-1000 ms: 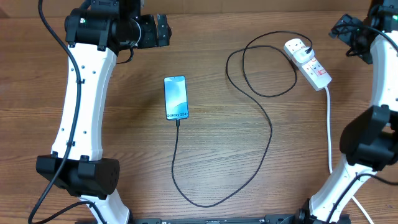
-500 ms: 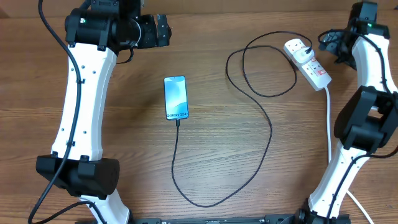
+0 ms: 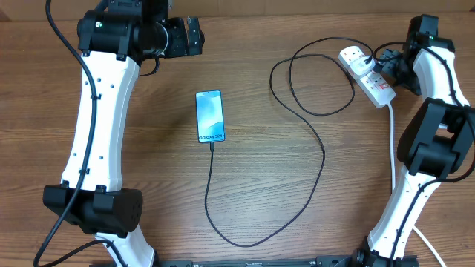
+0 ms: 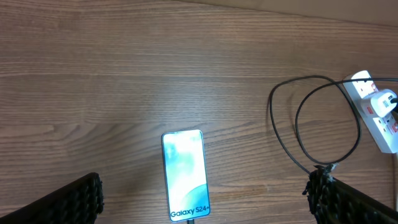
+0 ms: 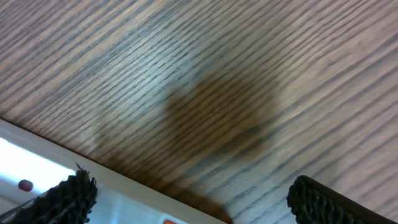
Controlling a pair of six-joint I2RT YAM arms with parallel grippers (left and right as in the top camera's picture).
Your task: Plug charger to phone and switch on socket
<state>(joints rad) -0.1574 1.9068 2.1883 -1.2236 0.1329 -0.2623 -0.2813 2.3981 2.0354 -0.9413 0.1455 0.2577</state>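
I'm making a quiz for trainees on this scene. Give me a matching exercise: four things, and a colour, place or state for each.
1 phone
2 charger
3 socket
4 right gripper

A white, far right of the table
B open, close to the socket
C black, looped across the table
D screen up, mid-table

Pairs: 1-D, 2-C, 3-A, 4-B

Readable text: one string only, on the phone (image 4: 185,174).
The left wrist view showed dark "Galaxy S24+" across the blue screen, at the phone's end toward the bottom edge of the picture. The overhead view showed the same line at the screen's lower end, where it was tiny and only roughly legible as "Galaxy S24". The socket (image 3: 369,74) carried red-and-white markings on its top face, too small to read in any view.
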